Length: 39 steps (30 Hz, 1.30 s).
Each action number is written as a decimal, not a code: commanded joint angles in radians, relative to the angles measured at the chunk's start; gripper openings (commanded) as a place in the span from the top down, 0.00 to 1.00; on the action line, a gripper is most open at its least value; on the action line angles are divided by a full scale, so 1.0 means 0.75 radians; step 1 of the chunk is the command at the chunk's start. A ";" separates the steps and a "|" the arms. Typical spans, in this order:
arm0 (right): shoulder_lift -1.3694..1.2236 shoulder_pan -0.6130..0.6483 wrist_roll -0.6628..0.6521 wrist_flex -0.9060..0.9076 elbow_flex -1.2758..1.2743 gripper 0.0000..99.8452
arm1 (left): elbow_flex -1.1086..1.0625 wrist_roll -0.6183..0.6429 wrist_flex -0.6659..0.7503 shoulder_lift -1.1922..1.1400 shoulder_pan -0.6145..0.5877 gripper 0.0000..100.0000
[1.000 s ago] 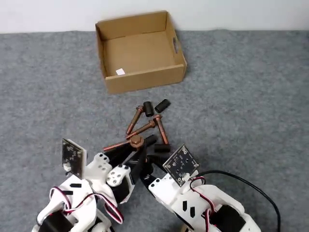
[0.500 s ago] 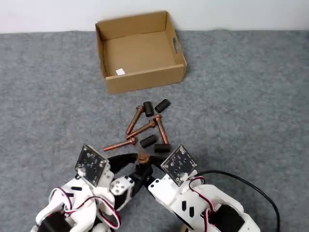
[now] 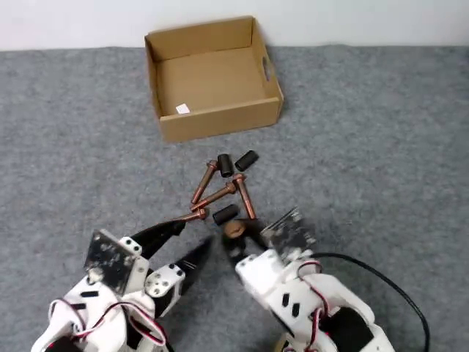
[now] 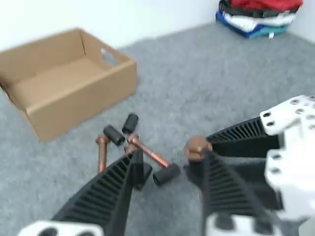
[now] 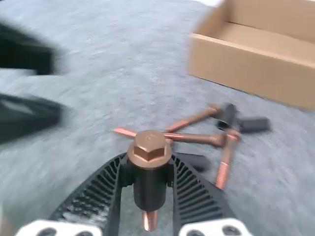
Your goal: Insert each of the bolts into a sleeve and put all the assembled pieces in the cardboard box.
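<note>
**Right arm.** The arm rises from the near right of the counter (image 3: 381, 147) and leans towards the loose parts. The right gripper (image 5: 147, 167) is closed on one assembled piece: a black sleeve (image 5: 147, 189) clamped between the two ribbed fingers, with a copper bolt (image 5: 149, 149) passing through it. The hexagonal head sits on the sleeve's upper end, and the threaded tip projects from the lower end. The piece stands roughly upright and is off the counter.

**Left arm.** The arm sits at the near left, with its forearm angled towards the middle of the counter. The left gripper (image 3: 195, 235) holds nothing, and its fingers are spread wide in a V. In the high view, the tip of the farther finger overlaps the shank of the nearest loose bolt; contact cannot be determined. The assembled piece is just beyond the fingertips, not between them.

**Parts on the counter.**
- Four loose bolts (image 3: 205, 182) lie flat in a crossed cluster between the grippers and the box.
- Four loose sleeves (image 3: 225, 165) are with them. Two lie at the far end of the cluster and two lie at the near end, just beside the right gripper.

**Box.** The cardboard box (image 3: 220, 121) stands open at the far side of the counter, well apart from both grippers. No bolt or sleeve is visible inside it.
</note>
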<state>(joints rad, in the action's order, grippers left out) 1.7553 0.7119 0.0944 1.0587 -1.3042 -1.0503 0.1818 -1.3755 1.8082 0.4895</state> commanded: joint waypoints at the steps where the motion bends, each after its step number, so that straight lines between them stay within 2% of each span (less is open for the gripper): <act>1: 0.009 -0.165 0.100 -0.028 0.051 0.99 | 0.069 -0.088 -0.002 0.004 -0.151 1.00; 7: -0.236 -0.281 0.186 -0.032 0.237 0.99 | -0.083 -0.272 0.000 0.006 -0.628 1.00; 12: -0.596 -0.296 0.297 -0.038 0.516 0.99 | -0.398 -0.280 0.104 0.006 -0.855 1.00; 18: -0.967 -0.296 0.295 -0.050 0.831 0.99 | -0.637 -0.274 0.239 0.006 -0.874 1.00; 24: -1.337 -0.375 0.280 -0.269 1.123 0.99 | -0.803 -0.274 0.264 0.006 -0.872 1.00; 27: -1.548 -0.431 0.153 -0.375 1.272 0.99 | -0.842 -0.235 0.260 0.006 -0.880 1.00; 31: -1.826 -0.476 0.012 -0.496 1.498 0.99 | -0.844 -0.082 0.258 0.006 -0.878 0.99; 35: -2.106 -0.482 -0.057 -0.578 1.743 0.99 | -0.844 0.016 0.256 0.000 -0.878 0.99; 39: -2.407 -0.482 -0.117 -0.705 1.972 0.99 | -0.844 0.025 0.262 0.000 -0.876 0.99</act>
<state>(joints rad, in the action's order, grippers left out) 0.0629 0.3590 0.0422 0.6153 0.0077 -1.6886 0.1818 -1.2068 1.8052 -0.1657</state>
